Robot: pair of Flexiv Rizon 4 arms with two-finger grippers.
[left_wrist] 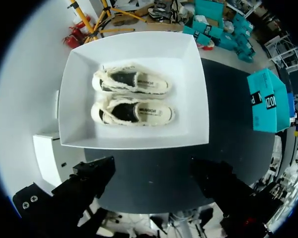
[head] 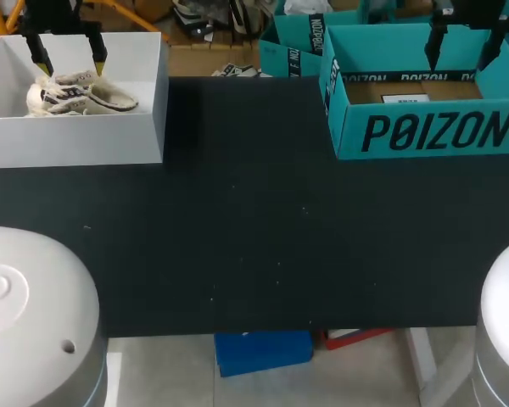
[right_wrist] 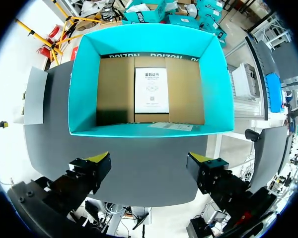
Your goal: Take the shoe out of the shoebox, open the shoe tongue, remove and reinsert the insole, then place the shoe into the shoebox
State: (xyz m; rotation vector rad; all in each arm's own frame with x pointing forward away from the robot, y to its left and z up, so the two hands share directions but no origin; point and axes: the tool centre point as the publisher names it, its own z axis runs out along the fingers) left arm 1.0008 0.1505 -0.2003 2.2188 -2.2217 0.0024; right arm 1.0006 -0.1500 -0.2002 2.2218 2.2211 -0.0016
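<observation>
Over the black table [head: 254,246], left pincer [head: 69,64] hangs apart above white shoebox [head: 76,144], right pincer [right_wrist: 149,159] likewise above teal box [head: 424,131].

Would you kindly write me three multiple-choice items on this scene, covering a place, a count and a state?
1. Where do the shoes lie? A. in the white box B. in the teal box C. on a shelf
2. How many shoes are there? A. one B. two C. four
3. How do the left gripper and right gripper stand? A. both open B. both shut C. one shut on a shoe
Answers: 1 A, the teal box holds only a paper sheet; 2 B, a pair lies side by side; 3 A, each hangs over a box, fingers apart.
</observation>
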